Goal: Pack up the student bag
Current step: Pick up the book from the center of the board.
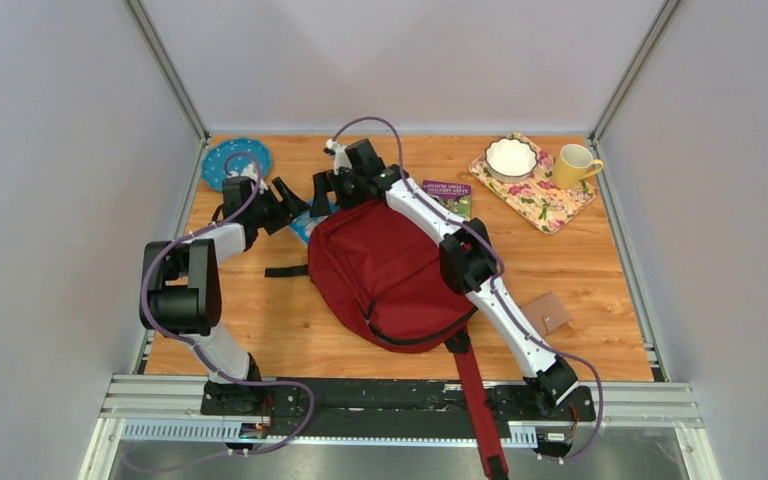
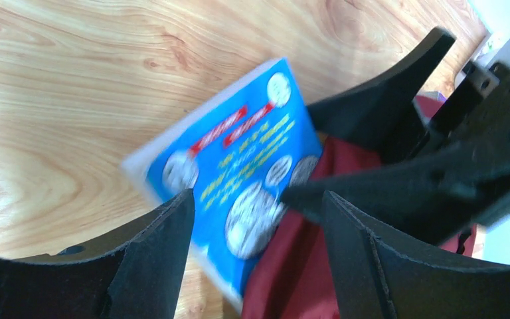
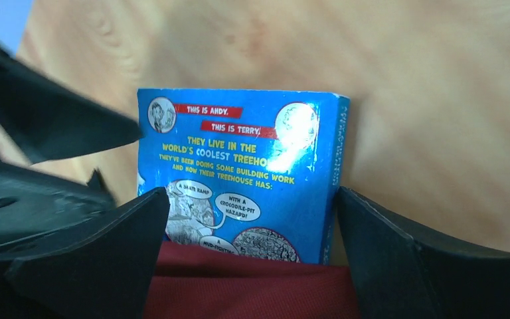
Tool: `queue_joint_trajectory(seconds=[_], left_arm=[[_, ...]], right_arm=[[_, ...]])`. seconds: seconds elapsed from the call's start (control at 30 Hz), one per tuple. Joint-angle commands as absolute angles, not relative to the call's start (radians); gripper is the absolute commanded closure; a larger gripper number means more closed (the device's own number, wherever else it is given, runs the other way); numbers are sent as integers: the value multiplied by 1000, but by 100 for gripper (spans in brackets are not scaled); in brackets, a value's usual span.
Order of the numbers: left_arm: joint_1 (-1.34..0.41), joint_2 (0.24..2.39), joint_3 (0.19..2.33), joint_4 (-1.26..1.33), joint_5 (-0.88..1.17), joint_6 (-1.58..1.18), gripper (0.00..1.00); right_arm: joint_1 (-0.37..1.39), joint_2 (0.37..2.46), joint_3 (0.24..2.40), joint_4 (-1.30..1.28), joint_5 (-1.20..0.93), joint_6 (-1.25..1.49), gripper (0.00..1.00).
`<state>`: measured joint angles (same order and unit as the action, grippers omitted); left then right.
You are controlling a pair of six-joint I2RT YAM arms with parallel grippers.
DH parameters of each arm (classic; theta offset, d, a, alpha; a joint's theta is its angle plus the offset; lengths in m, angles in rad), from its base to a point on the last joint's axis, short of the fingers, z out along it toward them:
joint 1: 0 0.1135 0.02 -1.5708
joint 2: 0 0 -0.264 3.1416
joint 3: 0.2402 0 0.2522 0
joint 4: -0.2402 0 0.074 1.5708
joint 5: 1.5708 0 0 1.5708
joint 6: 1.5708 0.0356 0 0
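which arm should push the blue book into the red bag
Right, probably: the blue paperback book sits square in the open right end effector, bottom edge behind the dark red fabric backpack; the left end effector meets it skewed.

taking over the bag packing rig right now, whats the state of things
Left gripper: open, with the blue book lying between its fingers, not clamped.
Right gripper: open, reaching across the student bag to its far end, fingers flanking the same book.
Blue book: one end tucked into the bag's mouth, most of it sticking out over the table.
Done: book started in, not seated.
Left: push it fully inside, then probably the green-and-purple book lying beside the bag.
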<state>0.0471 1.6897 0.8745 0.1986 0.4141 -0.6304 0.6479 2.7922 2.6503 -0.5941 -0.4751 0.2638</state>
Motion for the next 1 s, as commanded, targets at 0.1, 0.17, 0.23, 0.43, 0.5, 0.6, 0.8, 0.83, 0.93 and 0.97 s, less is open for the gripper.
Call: queue_joint_trajectory(seconds=[0.1, 0.17, 0.23, 0.43, 0.5, 0.6, 0.8, 0.83, 0.93, 0.97], left_arm=[[94, 1674, 830, 135, 404, -624, 22], [109, 1631, 761, 111, 339, -627, 22], [115, 1548, 700, 145, 309, -627, 22], [112, 1303, 562, 117, 226, -650, 21], [113, 1278, 548, 91, 229, -657, 21], [112, 1261, 496, 122, 204, -690, 21], [106, 1408, 506, 258, 307, -787, 21], [104, 1426, 508, 277, 299, -795, 21], [103, 1462, 521, 331, 299, -810, 21], [104, 1473, 538, 340, 304, -814, 21]], right_arm=[[733, 2755, 2615, -555, -629, 406, 1], [733, 2743, 2594, -563, -595, 417, 1], [732, 2732, 2570, -574, -574, 408, 1], [733, 2724, 2545, -620, -566, 371, 1], [733, 2714, 2525, -623, -555, 364, 1], [733, 2700, 2510, -623, -569, 359, 3], [736, 2683, 2497, -620, -601, 371, 7], [738, 2678, 2488, -617, -603, 371, 7], [742, 2669, 2480, -620, -629, 376, 8], [742, 2668, 2473, -620, -646, 379, 9]])
